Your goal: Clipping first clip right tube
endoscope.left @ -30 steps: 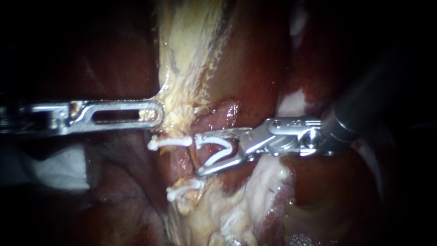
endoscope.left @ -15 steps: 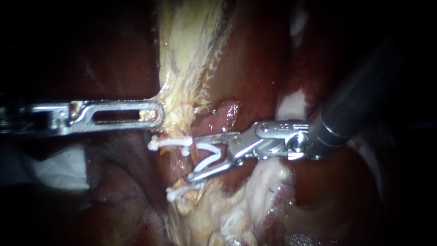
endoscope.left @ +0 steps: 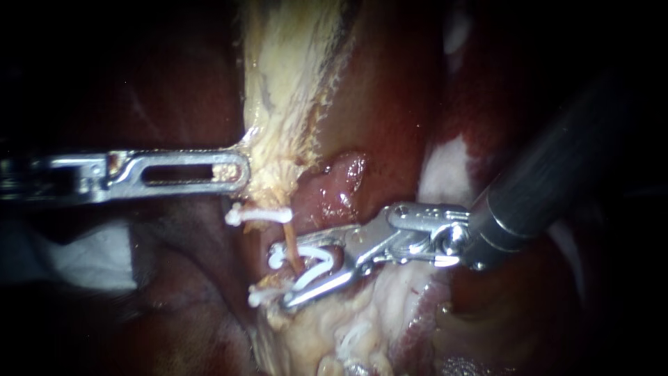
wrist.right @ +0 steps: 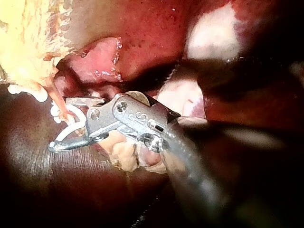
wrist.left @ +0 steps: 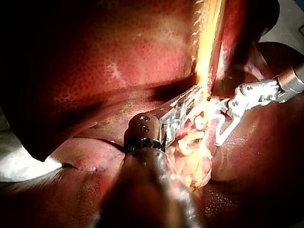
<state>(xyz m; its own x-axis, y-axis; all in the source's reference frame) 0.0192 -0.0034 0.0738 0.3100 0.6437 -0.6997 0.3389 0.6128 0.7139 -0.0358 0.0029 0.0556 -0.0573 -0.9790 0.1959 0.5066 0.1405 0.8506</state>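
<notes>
Squareness is counting most: the right instrument's silver hand (endoscope.left: 292, 273), gripping a splayed white plastic clip (endoscope.left: 316, 270), is straddling the thin tan tube (endoscope.left: 292, 244) before squeezing.

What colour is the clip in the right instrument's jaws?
The clip is white; clearest in endoscope view.

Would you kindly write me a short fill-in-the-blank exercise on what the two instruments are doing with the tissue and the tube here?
1. The left instrument has its jaws ____ on the pale tissue.
2. The right instrument holds an open white ____ in its jaws.
3. A thin tube passes ____ those jaws.

Missing words: shut; clip; between.
</notes>
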